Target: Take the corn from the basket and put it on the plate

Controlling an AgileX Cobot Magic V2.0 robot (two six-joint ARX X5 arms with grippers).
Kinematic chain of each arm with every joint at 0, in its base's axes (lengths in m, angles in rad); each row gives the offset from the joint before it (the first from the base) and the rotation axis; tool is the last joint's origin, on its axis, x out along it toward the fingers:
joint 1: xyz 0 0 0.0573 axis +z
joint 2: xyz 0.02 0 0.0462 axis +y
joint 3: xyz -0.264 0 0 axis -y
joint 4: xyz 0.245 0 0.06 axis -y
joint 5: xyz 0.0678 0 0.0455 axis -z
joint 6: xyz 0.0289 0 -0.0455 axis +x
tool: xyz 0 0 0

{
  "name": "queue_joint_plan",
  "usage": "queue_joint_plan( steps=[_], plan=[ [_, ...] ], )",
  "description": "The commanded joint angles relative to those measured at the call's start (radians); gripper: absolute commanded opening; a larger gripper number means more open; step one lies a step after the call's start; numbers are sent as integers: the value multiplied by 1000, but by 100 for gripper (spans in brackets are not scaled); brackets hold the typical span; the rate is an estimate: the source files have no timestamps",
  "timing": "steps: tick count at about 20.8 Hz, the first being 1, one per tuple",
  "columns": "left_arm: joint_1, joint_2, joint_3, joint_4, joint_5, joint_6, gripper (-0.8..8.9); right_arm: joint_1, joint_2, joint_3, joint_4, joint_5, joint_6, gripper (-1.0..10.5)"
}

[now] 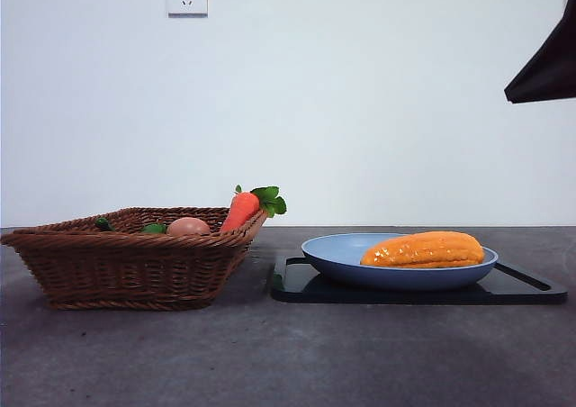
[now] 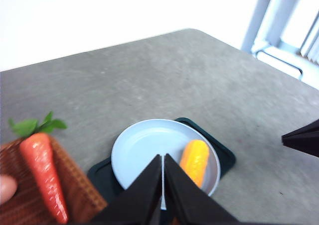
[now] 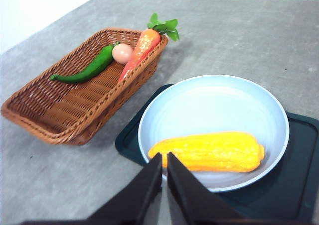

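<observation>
You can count the task done: the corn (image 1: 423, 249) lies on the plate (image 1: 335, 250) beside the basket (image 1: 126, 267), and both hands hang above the bench, closed and empty

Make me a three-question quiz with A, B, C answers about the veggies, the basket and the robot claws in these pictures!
1. Where does the bumpy orange-yellow corn cob lie?
A. in the basket
B. on the round light-blue plate
C. on the bare table

2. How many things are in the brown woven wicker basket?
A. one
B. three
C. five

3. How is the right claw?
A. shut and empty
B. shut on the corn
C. wide open

Answers: 1 B, the cob rests on the plate, which sits on a flat black tray. 2 B, a smooth orange carrot, a long green pepper and a small pinkish egg. 3 A, its jaws meet with nothing between.
</observation>
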Motion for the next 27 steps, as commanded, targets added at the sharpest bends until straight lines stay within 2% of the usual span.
queue_joint_plan(
  steps=[1,5,11,27],
  plan=[
    [-6,-40,-111,85,-37,-65,7,4,4,-6,68,-3,30,2],
    [-6,-82,-227,183,-78,-69,7,4,6,-8,88,3,22,2],
    [-6,-82,-233,135,-103,-71,8,4,6,-7,90,3,23,3],
    [-6,-82,-233,136,-103,-70,8,4,6,-7,90,4,23,2]
  ],
)
